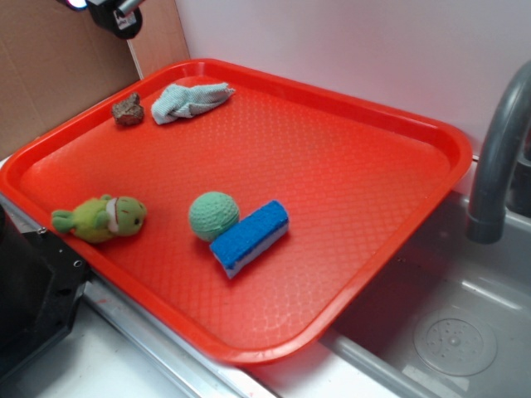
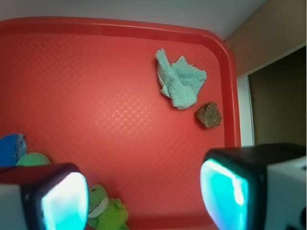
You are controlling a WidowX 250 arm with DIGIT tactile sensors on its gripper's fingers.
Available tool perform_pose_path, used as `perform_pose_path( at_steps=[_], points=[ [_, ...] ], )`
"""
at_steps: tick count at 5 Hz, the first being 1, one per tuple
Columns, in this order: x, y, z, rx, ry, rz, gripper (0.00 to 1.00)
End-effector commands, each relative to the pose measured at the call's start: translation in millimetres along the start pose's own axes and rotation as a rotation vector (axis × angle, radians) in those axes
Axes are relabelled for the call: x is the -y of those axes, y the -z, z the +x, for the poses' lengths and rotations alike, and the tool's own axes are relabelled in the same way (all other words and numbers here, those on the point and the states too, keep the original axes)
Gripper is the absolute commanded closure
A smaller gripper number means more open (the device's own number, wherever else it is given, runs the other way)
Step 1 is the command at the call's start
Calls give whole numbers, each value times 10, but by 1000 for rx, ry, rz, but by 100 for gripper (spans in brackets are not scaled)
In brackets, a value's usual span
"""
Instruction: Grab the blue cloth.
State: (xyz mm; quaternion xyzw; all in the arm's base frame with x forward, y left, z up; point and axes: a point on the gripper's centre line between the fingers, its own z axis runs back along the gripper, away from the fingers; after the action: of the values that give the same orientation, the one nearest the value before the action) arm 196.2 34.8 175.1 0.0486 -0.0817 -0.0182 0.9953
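A red tray point(image 1: 398, 116) is seen resting on the bench, partly over a sink point(image 1: 465, 332) at the right, beside a grey faucet point(image 1: 498, 157). The blue cloth point(image 1: 189, 101) is found crumpled at the far left corner of the tray, lying flat on the tray floor with wrinkled folds. Just beside it, to the left, a small brown rock-like lump point(image 1: 128, 109) is noted, apart from the cloth.

Near the middle of the tray, a green knitted ball point(image 1: 214, 215) is seen touching a bright blue sponge point(image 1: 250, 237) with a white underside. A green plush frog point(image 1: 101, 219) is placed at the near left edge.

In the wrist view, the tool point(image 2: 144, 196) is observed held above the tray with its two fingers point(image 2: 64, 201) spread wide and nothing between them; it is released. The cloth is located well apart from it, toward the far edge of the tray. In the exterior view only a dark part of the arm is visible at the top left.
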Motion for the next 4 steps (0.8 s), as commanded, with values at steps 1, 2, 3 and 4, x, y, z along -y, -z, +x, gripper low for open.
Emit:
perform_pose_path(
  at_steps=[1,2,3,4],
  points=[
    [-202,163,321,32,86,27,0],
    [-233,363,458,37,265,63,0],
    [-426,640,609,-57,330,-20,0],
    [-561,894,763,-63,452,-48,0]
  ],
)
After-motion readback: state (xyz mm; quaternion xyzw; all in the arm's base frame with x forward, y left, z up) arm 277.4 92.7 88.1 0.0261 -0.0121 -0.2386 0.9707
